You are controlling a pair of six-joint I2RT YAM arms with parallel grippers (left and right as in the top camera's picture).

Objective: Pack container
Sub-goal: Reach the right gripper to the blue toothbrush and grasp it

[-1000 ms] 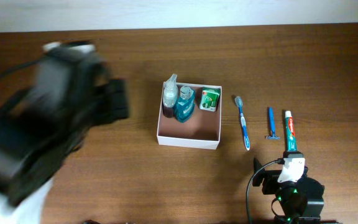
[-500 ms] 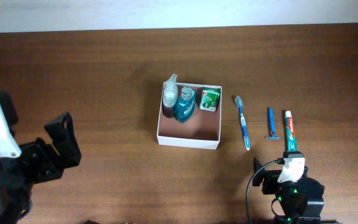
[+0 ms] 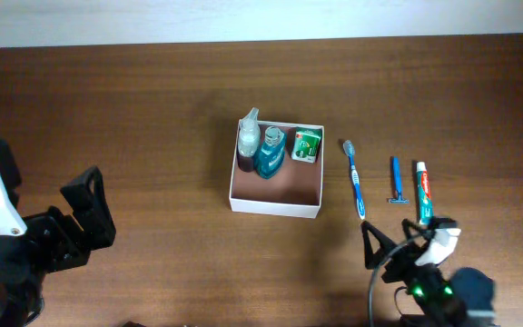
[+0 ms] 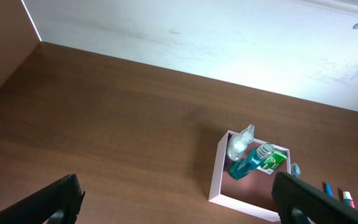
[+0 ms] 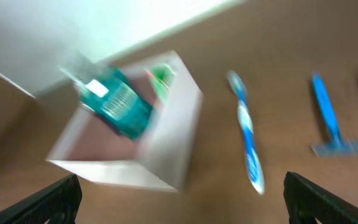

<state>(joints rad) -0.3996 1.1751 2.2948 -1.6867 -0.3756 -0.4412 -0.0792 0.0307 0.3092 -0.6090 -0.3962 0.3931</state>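
Observation:
The container (image 3: 274, 207), a square white box with a reddish-brown inside, sits mid-table. It holds a clear spray bottle (image 3: 248, 138), a teal bottle (image 3: 269, 154) and a small green-white packet (image 3: 307, 144). Right of it lie a blue toothbrush (image 3: 356, 178), a blue razor (image 3: 395, 179) and a toothpaste tube (image 3: 423, 193). My left gripper (image 3: 48, 186) is open and empty at the lower left, far from the box. My right gripper (image 3: 405, 238) is open and empty just in front of the toothbrush and tube. The left wrist view shows the container (image 4: 219, 180) ahead; the blurred right wrist view shows the container (image 5: 166, 143), toothbrush (image 5: 247, 134) and razor (image 5: 328, 118).
A pale wall (image 4: 229, 37) runs along the table's far edge. The brown table (image 3: 152, 109) is bare wood around the box and the row of toiletries.
My left arm has pulled back from over the left table to the lower left corner. My right arm has begun moving, its gripper now tilted toward the toothbrush.

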